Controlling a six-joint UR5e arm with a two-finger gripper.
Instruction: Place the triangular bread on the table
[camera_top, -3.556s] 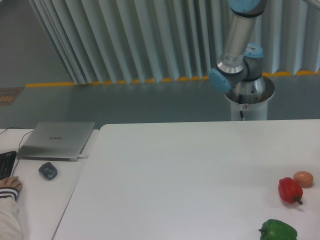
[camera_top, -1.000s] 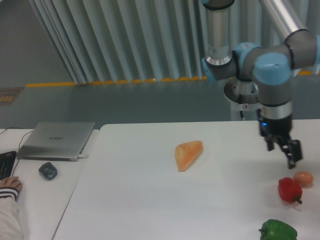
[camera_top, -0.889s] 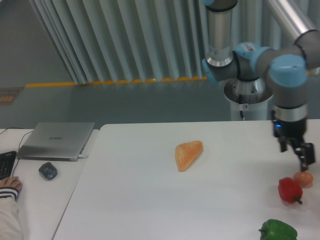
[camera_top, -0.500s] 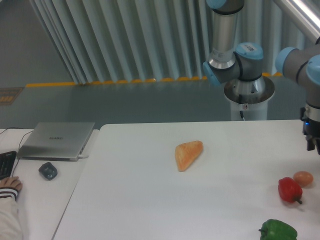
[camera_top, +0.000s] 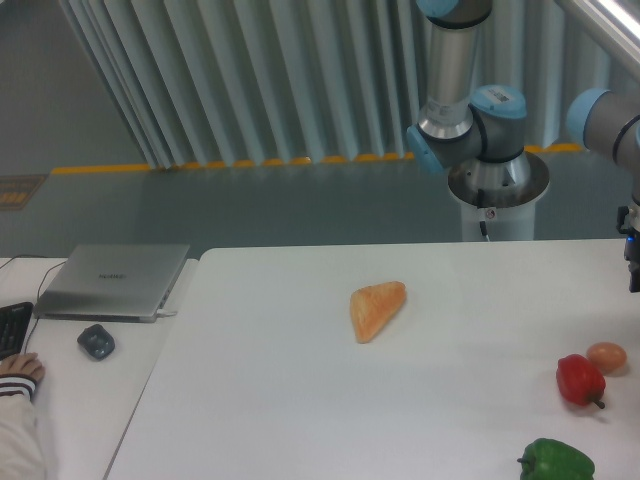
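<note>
Bread is seen lying flat on the table, approx. mid-table, well apart from the other food items. No contact w/ the arm is visible; nothing rests on or against it.

Gripper is barely caught at the right frame edge, far right of the bread, raised above the tabletop. Only a dark sliver of it is shown, so fingers can't be read as open or closed. Nothing is seen held.

Right of the bread, near the table's right edge: a red pepper, w/ a small egg-like item just beside it, and a green pepper nearer the front. Left of the bread, on a separate desk: laptop, mouse.

Step in hand, as judged: placement itself looks done, bread being set down and free. Task is est. as complete or nearly so. Next move, if any, would call only for the arm to be kept clear of the bread and parked; no regrasp appears needed.
</note>
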